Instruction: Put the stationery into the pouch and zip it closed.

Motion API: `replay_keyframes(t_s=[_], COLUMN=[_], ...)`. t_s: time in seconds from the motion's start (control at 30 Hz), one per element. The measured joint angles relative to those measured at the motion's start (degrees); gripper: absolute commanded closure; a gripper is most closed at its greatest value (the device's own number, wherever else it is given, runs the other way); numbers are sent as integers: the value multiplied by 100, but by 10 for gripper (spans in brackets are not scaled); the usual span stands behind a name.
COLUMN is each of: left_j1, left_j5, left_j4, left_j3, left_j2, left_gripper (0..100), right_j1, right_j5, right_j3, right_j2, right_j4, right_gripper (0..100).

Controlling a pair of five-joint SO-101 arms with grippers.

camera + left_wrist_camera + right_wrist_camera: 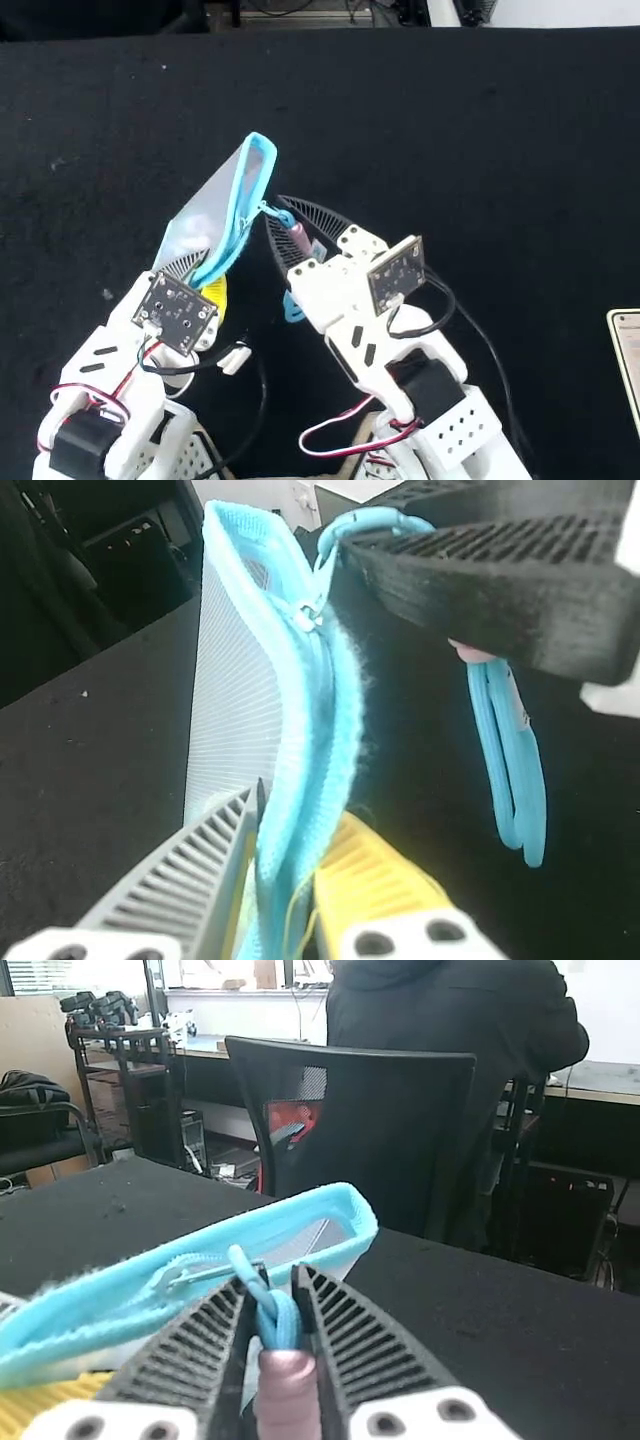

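The zip-closing step appears to be in hand. Nearest, the left end effector (295, 822) is clamping its grey and yellow fingers on the near end of the pouch (240, 700), anchoring it. Just beyond, the right end effector (270, 1286) is pinching the blue pull cord (272, 1318) between its black fingers, with the cord's loop (510, 765) dangling free. The slider (308, 615) is sitting partway along the zip, short of the pouch's far end, which is tilting up off the worktop (450, 130). The next move likely calls for pulling the cord along the zip line while the left keeps the pouch taut.
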Motion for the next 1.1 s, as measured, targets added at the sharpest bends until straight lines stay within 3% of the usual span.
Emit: replay_keyframes(t_s=[0.47, 0.83, 1.1], left_j1=[62, 70, 70], left_j5=[-9, -9, -9], left_j4=[0, 0, 0], left_j3=[0, 0, 0], left_j2=[44, 53, 35], left_gripper=[971, 971, 971], right_j1=[633, 668, 633], right_j5=[9, 9, 9], right_j3=[-229, -264, -686], right_j2=[1600, 1679, 1547], right_j4=[-870, -870, 202], right_gripper=[987, 987, 959])
